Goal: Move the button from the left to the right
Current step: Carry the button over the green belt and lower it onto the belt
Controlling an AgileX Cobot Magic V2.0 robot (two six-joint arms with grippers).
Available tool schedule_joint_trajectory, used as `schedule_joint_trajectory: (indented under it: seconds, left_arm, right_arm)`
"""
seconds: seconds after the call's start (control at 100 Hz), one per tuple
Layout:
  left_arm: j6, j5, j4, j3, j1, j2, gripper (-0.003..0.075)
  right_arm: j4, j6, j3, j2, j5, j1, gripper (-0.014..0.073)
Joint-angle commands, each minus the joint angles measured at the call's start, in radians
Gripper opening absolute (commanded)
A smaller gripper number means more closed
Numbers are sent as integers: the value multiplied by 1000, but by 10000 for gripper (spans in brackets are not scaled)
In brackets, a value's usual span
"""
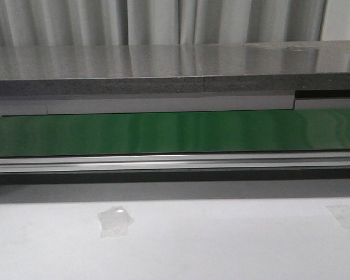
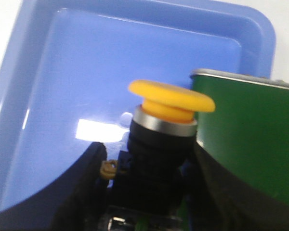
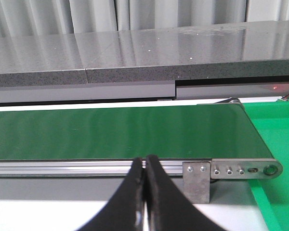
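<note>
In the left wrist view my left gripper (image 2: 147,166) is shut on the button (image 2: 166,110): its yellow-orange mushroom head and silver collar stick out past the black fingers (image 2: 82,187), which clamp its black body. It is held above a blue tray (image 2: 48,77), next to the end of the green conveyor belt (image 2: 250,139). In the right wrist view my right gripper (image 3: 145,161) is shut and empty, in front of the green belt (image 3: 115,130). Neither gripper nor the button shows in the front view.
The green conveyor belt (image 1: 175,133) with its aluminium rail (image 1: 175,161) runs across the front view, a grey stone shelf (image 1: 163,70) behind it. Two tape patches (image 1: 115,221) lie on the white table. The belt's end bracket (image 3: 231,169) and a green mat (image 3: 274,139) show at right in the right wrist view.
</note>
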Motion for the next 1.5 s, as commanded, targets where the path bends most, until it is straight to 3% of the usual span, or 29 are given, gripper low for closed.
schedule_joint_trajectory:
  seconds: [0.0,0.24,0.51,0.63,0.82,0.89,1.49]
  left_arm:
    - [17,4,-16,-28,-45,-51,43]
    - [17,9,-15,9,-120,-51,43]
    - [17,-4,-15,58,-134,-51,62]
    - [17,-2,-16,58,-134,-51,168]
    - [17,9,-16,58,-134,-51,475]
    - [17,9,-16,58,-134,-51,532]
    - [71,44,-120,58,-134,-143,537]
  right_arm:
    - [-12,-5,-15,-19,-82,2,-68]
    - [-12,-5,-15,-19,-82,2,-68]
    - [-12,-5,-15,-19,-82,2,-68]
    - [-12,-5,-15,-19,-82,2,-68]
    - [-12,-5,-15,-19,-82,2,-68]
    - [-12,-5,-15,-19,-82,2,-68]
    - [-12,-5,-15,-19,-82,2,-68]
